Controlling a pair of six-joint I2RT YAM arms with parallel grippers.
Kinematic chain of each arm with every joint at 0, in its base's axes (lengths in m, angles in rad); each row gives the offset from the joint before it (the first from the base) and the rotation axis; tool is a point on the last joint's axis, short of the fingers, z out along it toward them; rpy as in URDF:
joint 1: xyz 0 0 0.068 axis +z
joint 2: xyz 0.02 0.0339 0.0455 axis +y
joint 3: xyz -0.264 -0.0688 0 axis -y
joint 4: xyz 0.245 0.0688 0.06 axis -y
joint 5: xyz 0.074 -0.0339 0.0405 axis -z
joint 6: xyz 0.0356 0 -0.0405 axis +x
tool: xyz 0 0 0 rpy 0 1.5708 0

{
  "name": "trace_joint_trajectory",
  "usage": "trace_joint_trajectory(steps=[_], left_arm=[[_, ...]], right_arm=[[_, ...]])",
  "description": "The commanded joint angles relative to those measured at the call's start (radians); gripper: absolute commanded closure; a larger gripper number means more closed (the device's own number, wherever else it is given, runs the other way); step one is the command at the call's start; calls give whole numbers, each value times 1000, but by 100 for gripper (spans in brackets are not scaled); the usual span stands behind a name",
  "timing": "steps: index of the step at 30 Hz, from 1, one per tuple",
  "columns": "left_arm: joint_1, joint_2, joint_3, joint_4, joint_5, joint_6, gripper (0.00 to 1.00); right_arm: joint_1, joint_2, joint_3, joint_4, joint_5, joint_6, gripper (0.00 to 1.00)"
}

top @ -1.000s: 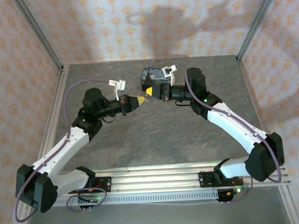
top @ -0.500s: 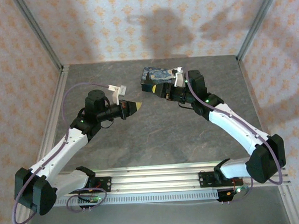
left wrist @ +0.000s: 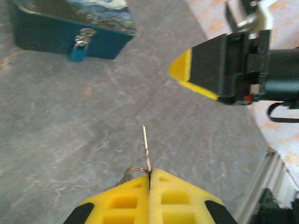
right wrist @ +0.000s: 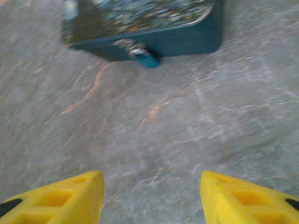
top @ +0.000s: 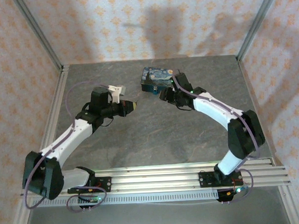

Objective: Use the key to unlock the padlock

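Key pinched in left gripper [left wrist: 149,173]; padlock [left wrist: 78,50] not yet reached.

Left fingers pressed together on the key [left wrist: 146,147], thin blade poking past the tips toward 12 o'clock, ring [left wrist: 132,171] at 9 o'clock of the tips; right gripper [right wrist: 149,191] spread wide, holding nothing, facing the box [top: 155,77] front; box sits toward 12 o'clock on the table [top: 141,142]; small teal padlock hangs from the latch on its near face, at 11 o'clock from the key tip, well apart; judged: key light, stiff, thin and slick, liable to pivot between the foam pads, so best held low by the head; padlock dangles loose and will likely swing if prodded; right gripper should pinch its body by the sides, keyhole left free.
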Motion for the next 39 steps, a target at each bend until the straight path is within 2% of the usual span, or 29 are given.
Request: trace_joint_trajectory(steps=[1,6,13,20,25,29,33,39], left_arm=[[36,74,76,17,-54,48,100],[90,281,203,56,-147,17,100],[102,669,571,-25,-266,32,100],[100,993,966,-157,-291,50,100],[79,1090,1117,-210,-275,66,100],[50,1078,1110,-224,-276,87,100],[40,998,970,-147,-268,70,100],[16,843,736,-73,-269,73,100]], right_arm=[[-59,77,124,-71,54,18,39],[-131,262,319,-163,12,-6,34],[-200,512,603,-266,-52,-43,31],[-215,672,821,-323,-136,-108,31],[-215,723,887,-324,-223,-144,33],[-214,732,889,-318,-306,-165,37],[-200,696,830,-316,-337,-200,41],[-158,565,610,-260,-335,-220,47]])
